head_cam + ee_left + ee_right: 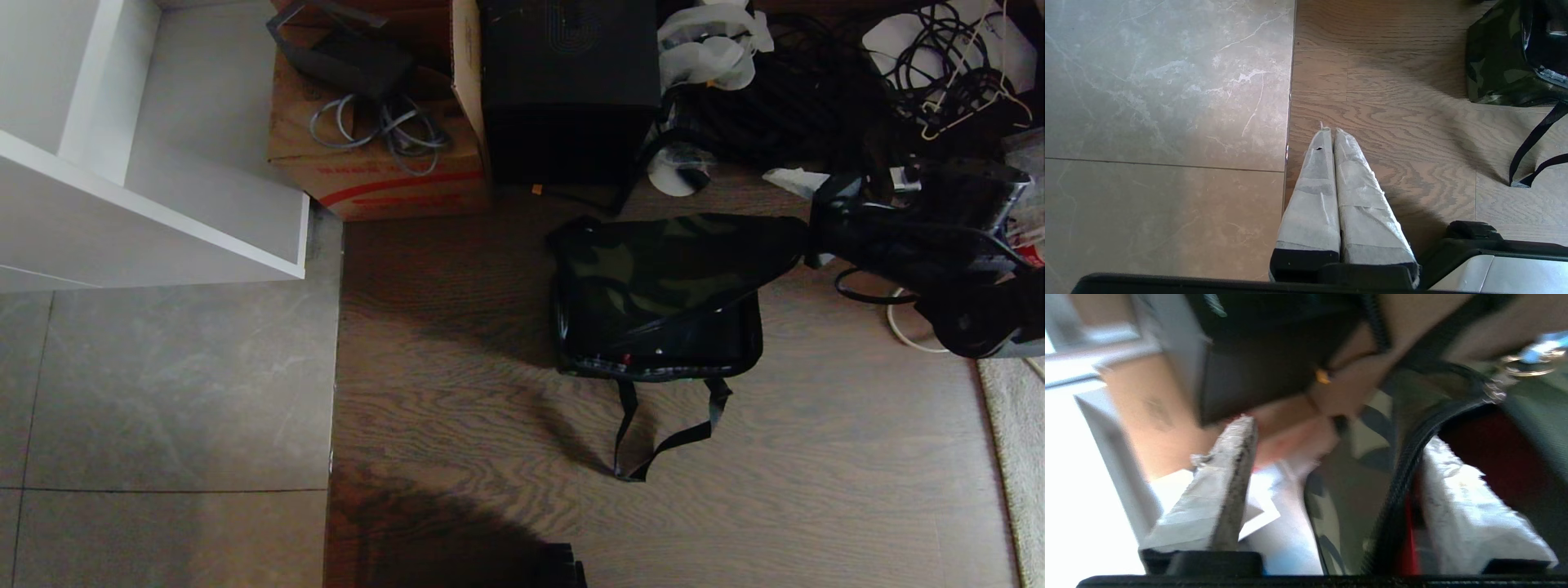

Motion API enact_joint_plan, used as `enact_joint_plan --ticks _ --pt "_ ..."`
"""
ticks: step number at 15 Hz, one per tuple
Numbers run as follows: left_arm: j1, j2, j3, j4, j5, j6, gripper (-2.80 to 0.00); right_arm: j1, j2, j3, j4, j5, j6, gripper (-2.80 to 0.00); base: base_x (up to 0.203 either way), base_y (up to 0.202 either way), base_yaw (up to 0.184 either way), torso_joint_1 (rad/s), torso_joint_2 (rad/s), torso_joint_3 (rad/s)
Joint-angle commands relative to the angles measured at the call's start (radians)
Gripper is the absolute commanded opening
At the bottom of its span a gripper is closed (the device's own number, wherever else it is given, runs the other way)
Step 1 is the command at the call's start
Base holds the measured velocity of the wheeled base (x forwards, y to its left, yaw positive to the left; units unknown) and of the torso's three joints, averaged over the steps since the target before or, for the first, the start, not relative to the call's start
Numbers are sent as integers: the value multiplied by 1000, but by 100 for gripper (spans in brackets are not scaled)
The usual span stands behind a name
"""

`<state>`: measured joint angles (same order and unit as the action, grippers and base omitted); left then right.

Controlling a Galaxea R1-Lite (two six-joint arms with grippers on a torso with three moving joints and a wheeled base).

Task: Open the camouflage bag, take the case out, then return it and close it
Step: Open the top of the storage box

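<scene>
1. The camouflage bag is soft glossy cloth with a black webbing strap.
2. The floor is grained wood beside smooth, marbled tile.
3. The box is matt brown cardboard.

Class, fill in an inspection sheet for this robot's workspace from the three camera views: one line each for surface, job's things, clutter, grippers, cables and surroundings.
Surface: brown wood-grain floor meeting grey stone tiles.
Job's things: boxy soft camouflage fabric bag on the wood, lid partly raised, red lining showing in the right wrist view; black webbing strap trailing on the floor; case not identifiable.
Clutter: brown cardboard box with red stripe; tall plain black box.
Grippers: right gripper open, straddling the lid's zipper edge; left gripper shut, over bare floor.
Cables: grey coil on the cardboard box; black tangle.
Surroundings: white shelf unit.
</scene>
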<state>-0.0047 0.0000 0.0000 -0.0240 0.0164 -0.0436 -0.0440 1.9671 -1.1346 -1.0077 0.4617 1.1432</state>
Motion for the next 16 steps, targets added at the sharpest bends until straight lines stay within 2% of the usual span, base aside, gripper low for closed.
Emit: enact_joint_plan --ticks 1,3,8,14,15,16 --pt "0 0 8 -1 1 -1 -280 -2 -19 -50 -9 3 91 0 0 0 0 0 0 0" --pt "0 0 8 -1 0 -1 -280 -6 -22 -91 -11 3 130 0 0 0 0 0 0 0" --pt "0 0 8 -1 0 -1 -280 -18 -11 -144 -18 1 130 0 0 0 0 0 0 0" --pt "0 0 8 -1 0 -1 -280 -20 2 -87 -75 3 108 0 0 0 0 0 0 0" --pt "0 0 9 -1 0 -1 -280 -22 -4 -61 -72 3 106 -280 0 0 0 0 0 0" --pt "0 0 8 -1 0 -1 -280 -23 -15 -31 -75 3 106 -280 0 0 0 0 0 0"
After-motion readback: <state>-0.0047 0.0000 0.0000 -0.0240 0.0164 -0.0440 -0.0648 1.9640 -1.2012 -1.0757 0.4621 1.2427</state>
